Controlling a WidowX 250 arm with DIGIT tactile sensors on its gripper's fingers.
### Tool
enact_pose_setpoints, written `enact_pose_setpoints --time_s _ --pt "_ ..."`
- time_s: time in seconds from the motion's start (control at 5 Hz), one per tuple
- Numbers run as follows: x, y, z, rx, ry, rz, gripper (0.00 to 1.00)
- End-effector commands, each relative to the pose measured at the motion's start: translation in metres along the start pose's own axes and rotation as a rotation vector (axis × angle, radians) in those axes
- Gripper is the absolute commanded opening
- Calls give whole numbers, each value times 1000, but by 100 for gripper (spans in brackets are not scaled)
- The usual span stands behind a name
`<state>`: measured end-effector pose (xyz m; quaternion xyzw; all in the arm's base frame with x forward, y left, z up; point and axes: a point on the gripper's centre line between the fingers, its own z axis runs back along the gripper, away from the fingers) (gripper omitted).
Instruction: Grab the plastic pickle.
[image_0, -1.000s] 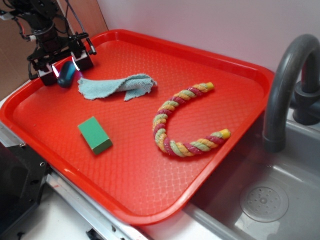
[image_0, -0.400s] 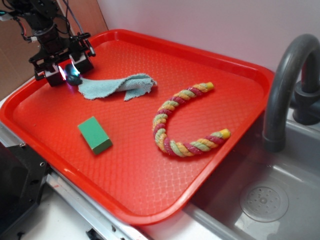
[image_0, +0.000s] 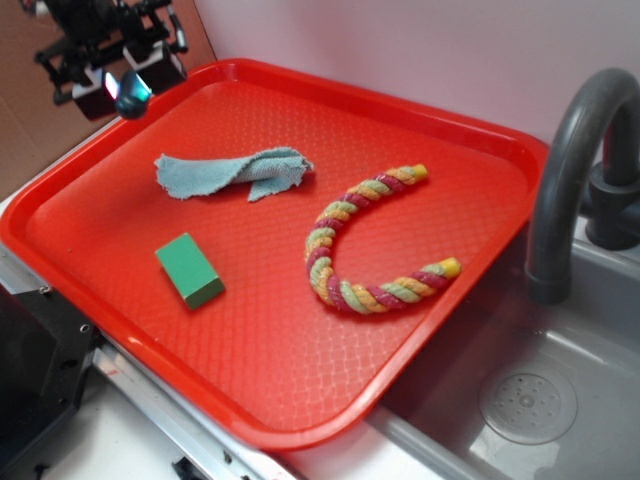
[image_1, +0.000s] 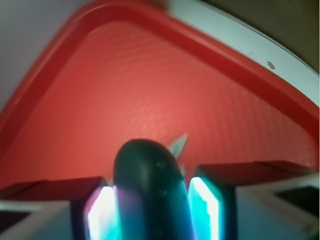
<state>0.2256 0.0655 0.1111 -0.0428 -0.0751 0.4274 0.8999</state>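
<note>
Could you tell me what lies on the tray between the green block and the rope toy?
Nothing: between the green block and the rope toy, only bare red tray shows in the exterior view.

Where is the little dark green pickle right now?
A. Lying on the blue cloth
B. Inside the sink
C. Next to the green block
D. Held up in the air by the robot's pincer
D: the pincer is shut on the plastic pickle, holding it above the red tray.

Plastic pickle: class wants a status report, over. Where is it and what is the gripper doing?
Gripper shut on plastic pickle, held above the red tray's far-left corner. Blue cloth, green block and rope toy lie on the tray, clear of it.
</note>
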Motion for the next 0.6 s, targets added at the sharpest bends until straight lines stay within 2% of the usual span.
enact_pose_setpoints --time_s 0.0,0.2,0.4 --pt "-41 -15 82 -144 39 -230 0" --pt "-57 -17 98 -221 66 -425 0" --pt "-64 -19 99 -127 40 -409 0"
